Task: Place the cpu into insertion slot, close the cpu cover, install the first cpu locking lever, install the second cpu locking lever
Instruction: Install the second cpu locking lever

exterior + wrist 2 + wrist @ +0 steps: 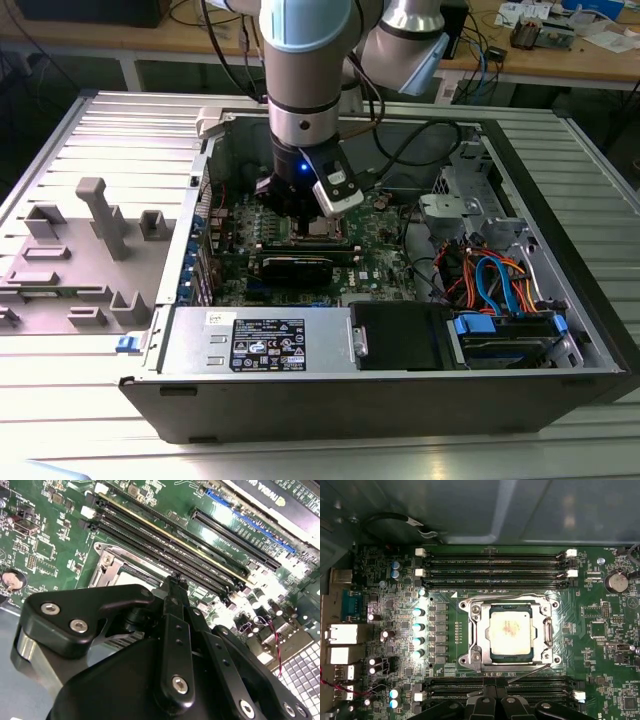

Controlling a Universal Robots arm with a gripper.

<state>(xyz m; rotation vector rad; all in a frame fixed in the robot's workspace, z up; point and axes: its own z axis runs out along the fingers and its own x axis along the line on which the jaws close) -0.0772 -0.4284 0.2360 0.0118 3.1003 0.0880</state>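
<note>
cpu [510,630] sits flat in the insertion slot [492,652] at frame centre of the first wrist view with the cpu cover [476,630] down around it, gripper [492,700] at bottom centre pressed together, probably to push a lever.

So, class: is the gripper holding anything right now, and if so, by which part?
Nothing appears held: the cpu sits in the insertion slot under the closed cpu cover, apart from the gripper.
</note>
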